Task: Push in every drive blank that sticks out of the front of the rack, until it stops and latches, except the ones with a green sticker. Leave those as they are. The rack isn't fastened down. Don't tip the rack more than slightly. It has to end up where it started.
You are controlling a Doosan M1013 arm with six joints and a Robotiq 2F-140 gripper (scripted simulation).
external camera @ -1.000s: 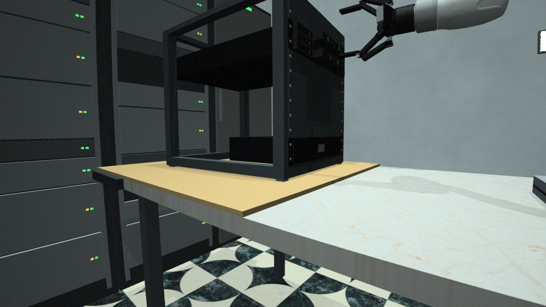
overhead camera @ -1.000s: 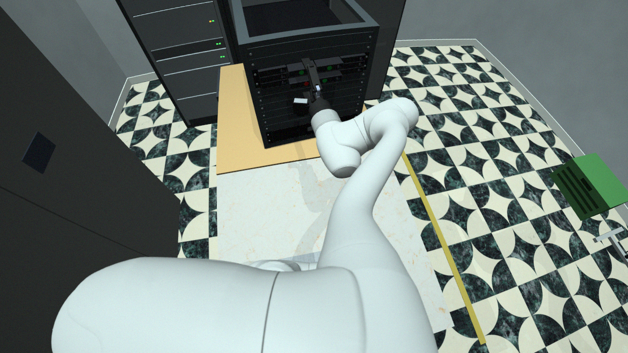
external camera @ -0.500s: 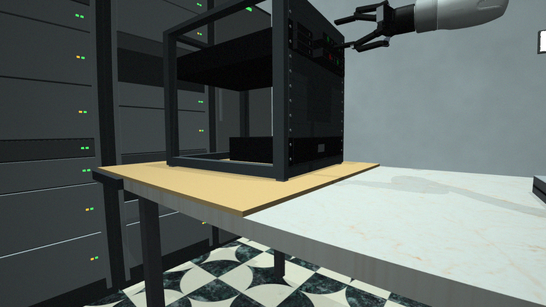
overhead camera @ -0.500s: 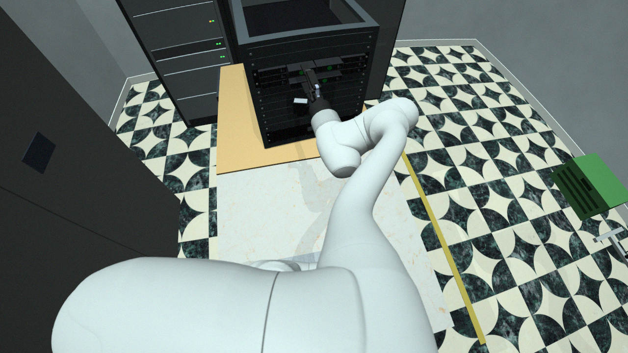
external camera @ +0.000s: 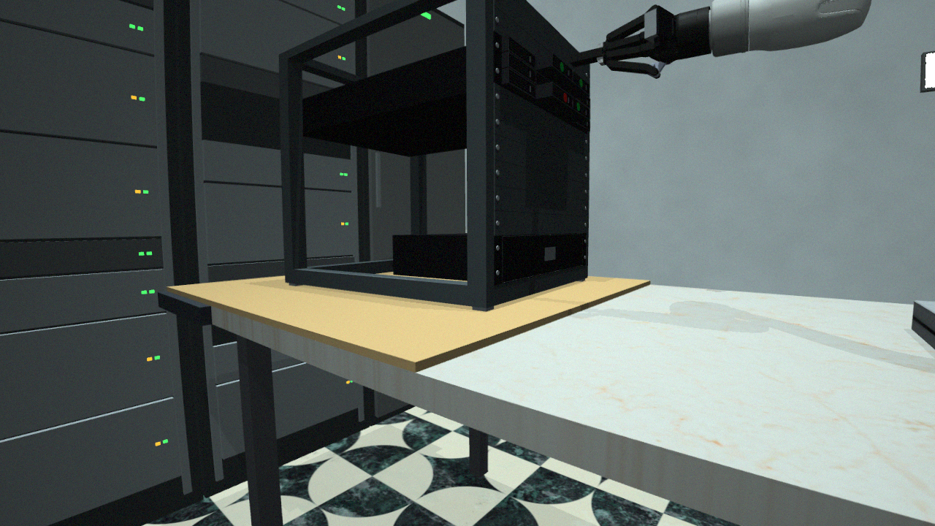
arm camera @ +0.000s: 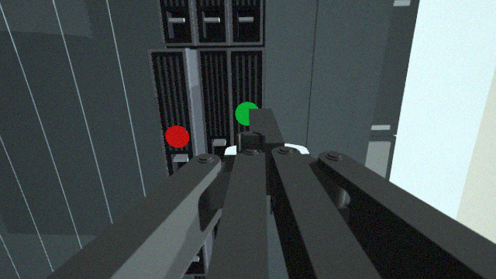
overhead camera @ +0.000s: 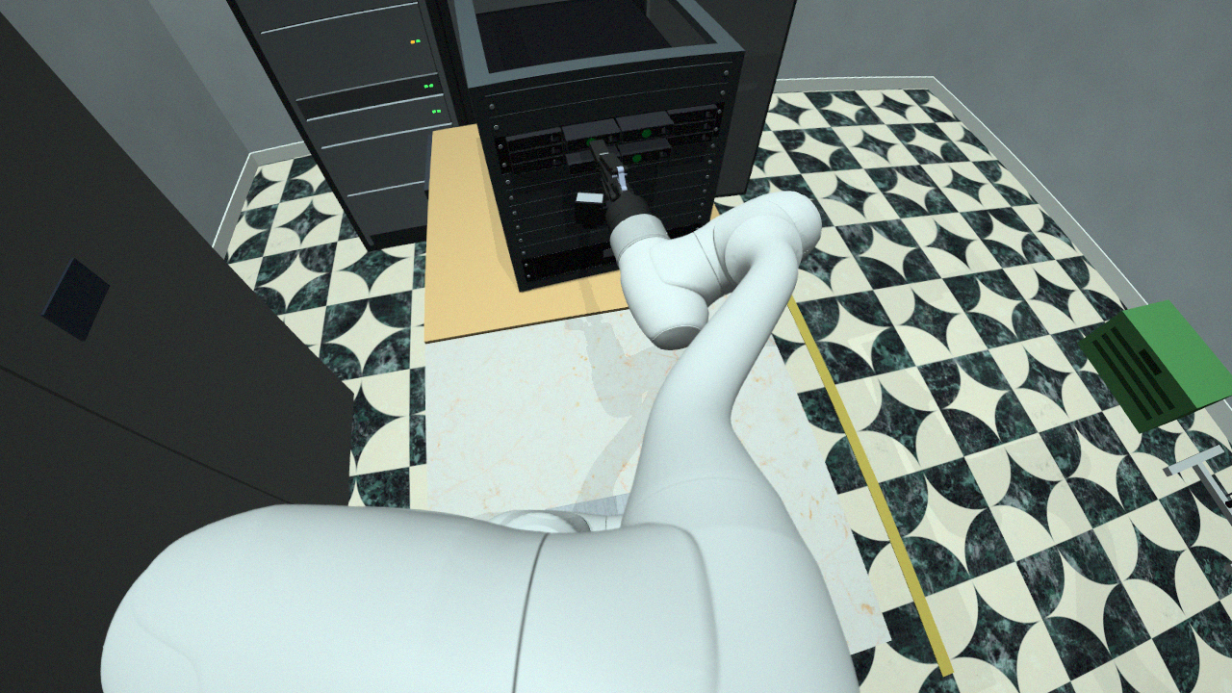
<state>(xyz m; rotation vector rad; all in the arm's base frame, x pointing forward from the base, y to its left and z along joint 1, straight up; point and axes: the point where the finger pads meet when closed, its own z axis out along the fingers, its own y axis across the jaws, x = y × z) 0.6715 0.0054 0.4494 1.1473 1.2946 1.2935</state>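
Observation:
The black open-frame rack stands on a wooden board (overhead camera: 469, 249); it also shows in the exterior view (external camera: 444, 163). Drive blanks fill two rows near the top of its front. One blank with a red sticker (arm camera: 177, 136) sticks out, and its lighter side face shows. A neighbouring blank carries a green sticker (arm camera: 244, 113), and more green stickers show on other blanks (external camera: 580, 82). My gripper (arm camera: 260, 127) is shut and empty. Its tips (external camera: 581, 57) are close in front of the drive rows, beside the red-sticker blank and partly covering the green sticker in the wrist view.
The board lies on a marble table (external camera: 719, 366). Tall server cabinets (overhead camera: 361, 103) stand behind and to the left of the rack. A dark cabinet (overhead camera: 129, 345) fills the near left. A green box (overhead camera: 1158, 362) sits on the floor at the right.

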